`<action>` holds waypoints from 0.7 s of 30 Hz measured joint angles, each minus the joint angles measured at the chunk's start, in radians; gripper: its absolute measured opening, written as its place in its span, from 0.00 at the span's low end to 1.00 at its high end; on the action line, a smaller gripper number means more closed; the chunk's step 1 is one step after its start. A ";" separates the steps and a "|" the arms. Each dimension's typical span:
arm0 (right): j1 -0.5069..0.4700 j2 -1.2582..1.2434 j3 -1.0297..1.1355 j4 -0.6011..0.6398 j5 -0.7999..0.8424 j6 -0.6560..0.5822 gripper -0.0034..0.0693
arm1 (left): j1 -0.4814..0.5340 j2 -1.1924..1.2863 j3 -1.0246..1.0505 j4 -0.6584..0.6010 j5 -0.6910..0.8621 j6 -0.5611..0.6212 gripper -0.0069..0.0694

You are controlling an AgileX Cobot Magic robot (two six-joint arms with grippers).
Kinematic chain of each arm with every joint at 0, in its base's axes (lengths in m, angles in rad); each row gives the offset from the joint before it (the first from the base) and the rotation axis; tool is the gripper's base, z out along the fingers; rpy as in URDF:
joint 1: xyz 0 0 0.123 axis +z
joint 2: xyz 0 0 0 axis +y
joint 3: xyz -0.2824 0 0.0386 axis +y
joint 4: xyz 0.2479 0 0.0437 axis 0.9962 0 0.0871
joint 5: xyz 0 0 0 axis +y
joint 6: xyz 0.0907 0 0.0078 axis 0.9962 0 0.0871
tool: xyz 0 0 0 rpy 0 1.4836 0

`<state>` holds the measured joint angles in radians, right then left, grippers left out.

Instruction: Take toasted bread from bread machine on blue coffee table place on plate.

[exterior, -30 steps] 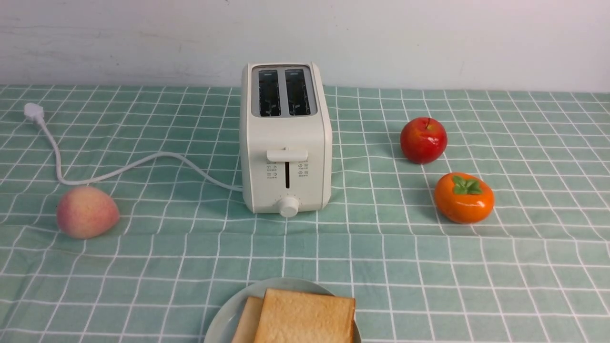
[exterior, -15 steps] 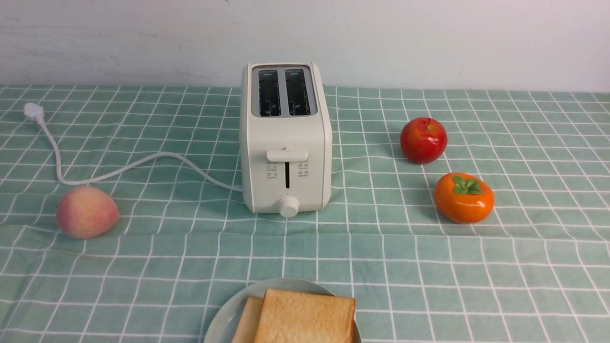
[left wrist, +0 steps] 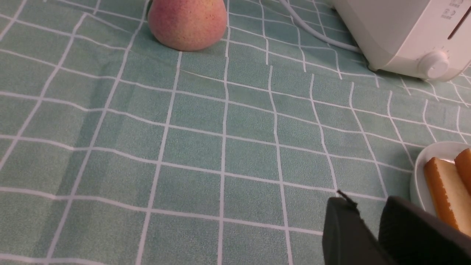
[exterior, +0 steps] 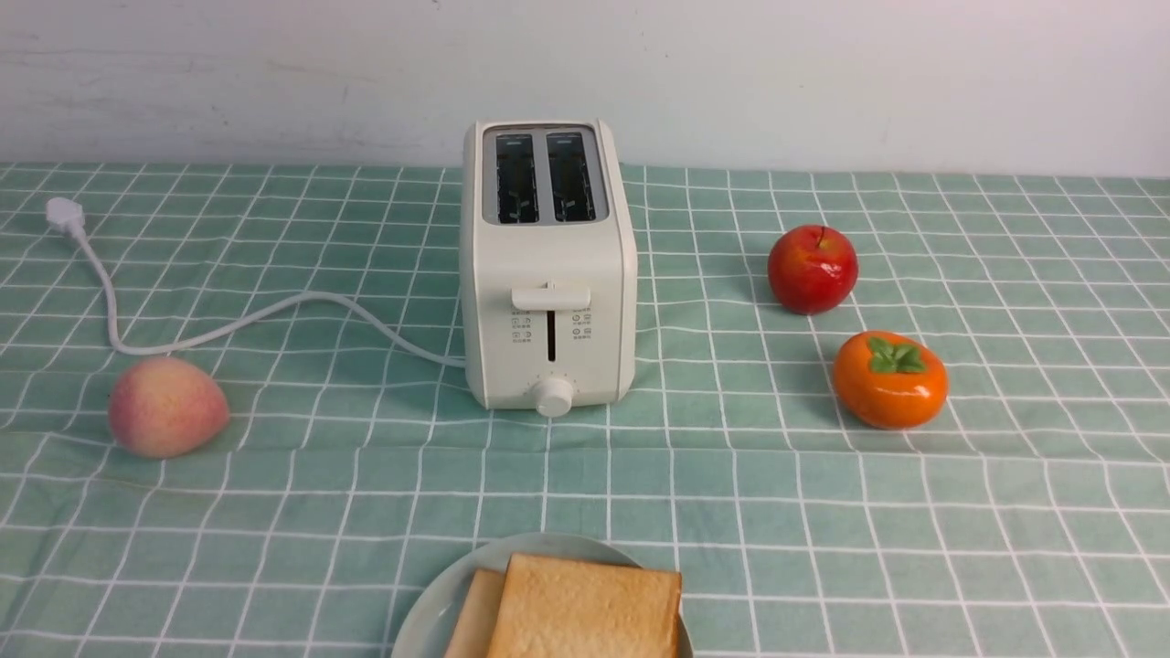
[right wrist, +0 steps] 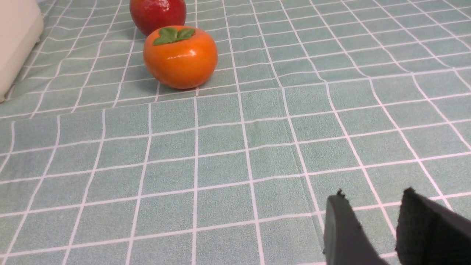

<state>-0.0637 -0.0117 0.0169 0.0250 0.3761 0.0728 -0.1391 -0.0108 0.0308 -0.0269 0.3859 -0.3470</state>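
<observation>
Both toast slices (exterior: 585,608) lie on plate (exterior: 430,621), toaster (exterior: 547,265) slots empty. Left gripper (left wrist: 368,217) fingers slightly apart, holding nothing, plate just beside them. Right gripper (right wrist: 371,213) fingers parted, nothing btwn; persimmon (right wrist: 180,56) & apple (right wrist: 157,14) well ahead.

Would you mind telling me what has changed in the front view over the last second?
Nothing visibly changed: the toasted bread lies on the plate, the bread machine stands with both slots empty, and no arm shows in that view.
</observation>
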 joint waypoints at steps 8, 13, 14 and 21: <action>0.000 0.000 0.000 0.000 0.000 0.000 0.37 | 0.000 0.000 0.000 0.000 0.000 0.000 0.29; 0.000 0.000 0.000 0.000 0.000 0.000 0.37 | 0.000 0.000 0.000 0.000 0.000 0.000 0.29; 0.000 0.000 0.000 0.000 0.000 0.000 0.37 | 0.000 0.000 0.000 0.000 0.000 0.000 0.29; 0.000 0.000 0.000 0.000 0.000 0.000 0.37 | 0.000 0.000 0.000 0.000 0.000 0.000 0.30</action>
<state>-0.0637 -0.0117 0.0169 0.0250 0.3761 0.0728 -0.1391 -0.0108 0.0308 -0.0269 0.3859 -0.3470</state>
